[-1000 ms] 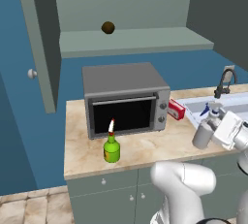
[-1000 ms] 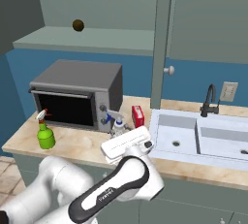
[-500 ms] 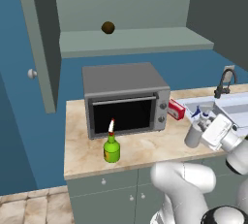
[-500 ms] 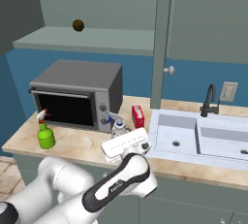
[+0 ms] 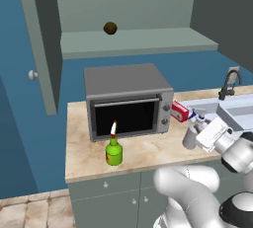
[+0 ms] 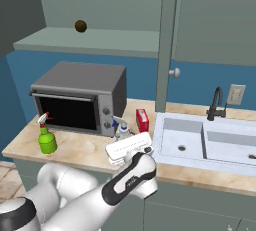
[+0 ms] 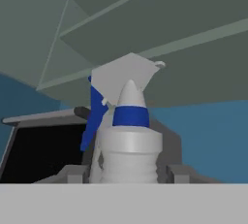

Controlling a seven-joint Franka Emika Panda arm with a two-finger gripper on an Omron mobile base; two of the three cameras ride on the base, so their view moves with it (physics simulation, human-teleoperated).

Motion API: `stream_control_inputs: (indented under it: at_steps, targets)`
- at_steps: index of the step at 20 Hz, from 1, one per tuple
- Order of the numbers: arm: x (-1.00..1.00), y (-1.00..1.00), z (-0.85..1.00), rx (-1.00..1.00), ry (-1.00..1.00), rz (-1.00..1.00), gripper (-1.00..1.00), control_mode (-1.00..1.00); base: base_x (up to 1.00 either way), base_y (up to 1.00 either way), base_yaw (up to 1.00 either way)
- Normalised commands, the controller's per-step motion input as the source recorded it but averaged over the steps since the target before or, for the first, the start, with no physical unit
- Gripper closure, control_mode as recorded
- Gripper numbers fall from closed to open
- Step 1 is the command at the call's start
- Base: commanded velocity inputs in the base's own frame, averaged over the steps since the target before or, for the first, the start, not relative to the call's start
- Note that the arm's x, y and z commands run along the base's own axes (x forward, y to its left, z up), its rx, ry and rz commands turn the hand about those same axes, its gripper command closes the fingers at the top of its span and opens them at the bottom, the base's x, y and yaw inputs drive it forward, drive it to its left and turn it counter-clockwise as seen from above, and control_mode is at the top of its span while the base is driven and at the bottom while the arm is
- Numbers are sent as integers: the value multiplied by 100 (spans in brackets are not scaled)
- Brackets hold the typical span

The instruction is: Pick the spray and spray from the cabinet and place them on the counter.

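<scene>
A robot arm stands at a kitchen table (image 5: pixel 143 153) with the gripper (image 7: pixel 127 172) around the tall grey-white spray bottle (image 7: pixel 127 136), low over the stone-look top beside the sink (image 6: pixel 200 142). In the hand view the bottle rises straight up between the two finger tips (image 7: pixel 72 173), its blue-and-white nozzle pointing to the left of the view, toward the toaster oven's side, so the bottle's long axis runs upright and across the hand's pointing direction. The jaws stand partly open at about the width of the bottle's body; they appear to be clasping it, though the exact contact of the pads is hidden at the bottom edge of that view.

From the left base camera, the grey-white bottle (image 5: pixel 191 132) sits just in front of the flat red box (image 5: pixel 180 111), at the right end of the oven, with the white hand close behind it. Whether its base already rests on the table cannot be told from here.

The shorter green spray bottle (image 5: pixel 114 149) stands upright on the table in front of the oven's dark door, well apart from the gripper. The wall cabinet (image 5: pixel 133 42) above hangs open, a small brown ball (image 5: pixel 110 27) on its shelf.
</scene>
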Motion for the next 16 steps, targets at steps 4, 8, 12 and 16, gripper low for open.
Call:
stream_control_inputs:
  at_steps: [4,8,12,16]
  targets:
    - [26,-5,-30,-1,-1,-3,100,-100,0,0,0]
    - [21,-9,-29,-1,-1,-3,100,-100,0,0,0]
    - [21,-6,-26,-1,0,-3,100,-100,0,0,0]
    - [15,-2,-27,-1,0,-4,100,-100,0,0,0]
